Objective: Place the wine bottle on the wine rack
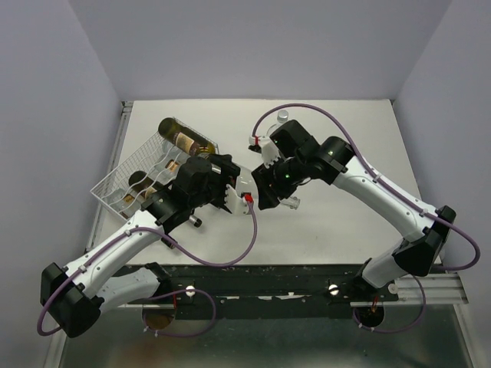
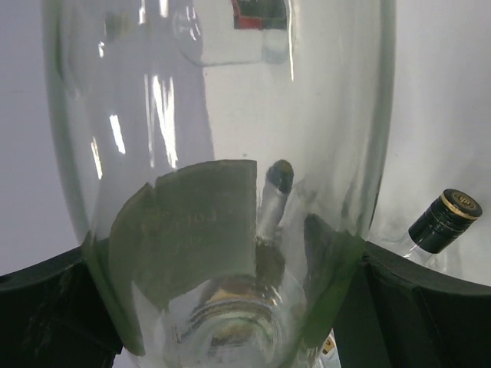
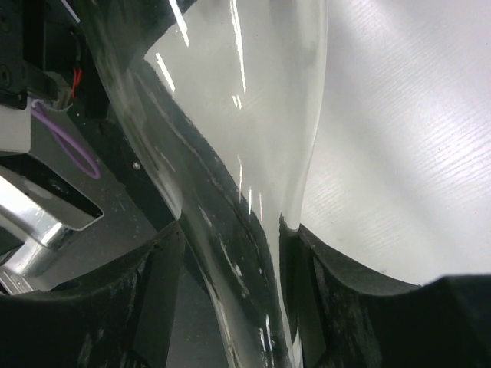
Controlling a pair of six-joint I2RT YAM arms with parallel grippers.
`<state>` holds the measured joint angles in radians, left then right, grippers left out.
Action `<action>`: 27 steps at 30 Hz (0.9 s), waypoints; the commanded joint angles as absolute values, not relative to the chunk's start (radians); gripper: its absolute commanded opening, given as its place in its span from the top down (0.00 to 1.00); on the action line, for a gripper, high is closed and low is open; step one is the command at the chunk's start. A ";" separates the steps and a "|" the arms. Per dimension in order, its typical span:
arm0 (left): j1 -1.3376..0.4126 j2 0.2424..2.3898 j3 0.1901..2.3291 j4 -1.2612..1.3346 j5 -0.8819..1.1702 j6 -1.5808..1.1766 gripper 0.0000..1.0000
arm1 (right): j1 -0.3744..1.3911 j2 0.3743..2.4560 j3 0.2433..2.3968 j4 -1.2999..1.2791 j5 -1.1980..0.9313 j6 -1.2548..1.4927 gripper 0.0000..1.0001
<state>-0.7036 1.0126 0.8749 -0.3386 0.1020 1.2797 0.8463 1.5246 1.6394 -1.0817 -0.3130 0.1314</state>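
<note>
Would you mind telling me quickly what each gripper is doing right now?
Left gripper: closed on the clear bottle.
Right gripper: closing on the same clear bottle, where it narrows.

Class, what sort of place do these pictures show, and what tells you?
Probably a robotics lab test cell: left arm and right arm bolted to one rail, a white table boxed in by plain walls, and a wine rack with bottles as props.
</note>
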 commanded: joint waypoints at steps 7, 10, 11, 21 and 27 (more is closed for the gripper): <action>-0.707 1.015 0.962 -0.173 0.107 1.152 1.00 | 0.879 1.545 1.638 -1.146 -0.295 0.137 0.55; -0.704 1.023 0.966 -0.179 0.103 1.141 1.00 | 0.880 1.545 1.631 -1.150 -0.295 0.138 0.64; -0.703 1.025 0.972 -0.181 0.103 1.135 1.00 | 0.881 1.543 1.629 -1.150 -0.293 0.141 0.69; -0.703 0.996 0.980 -0.210 0.138 1.111 0.78 | 0.885 1.496 1.661 -1.106 -0.209 0.178 0.99; -0.701 0.977 0.997 -0.273 0.172 1.055 0.53 | 0.885 1.479 1.736 -1.106 -0.198 0.227 0.99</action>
<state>-0.7044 1.0412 0.9089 -0.3786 0.1314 1.1542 0.8730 1.5200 1.6783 -1.1290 -0.2398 0.1654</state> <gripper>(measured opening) 0.940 0.526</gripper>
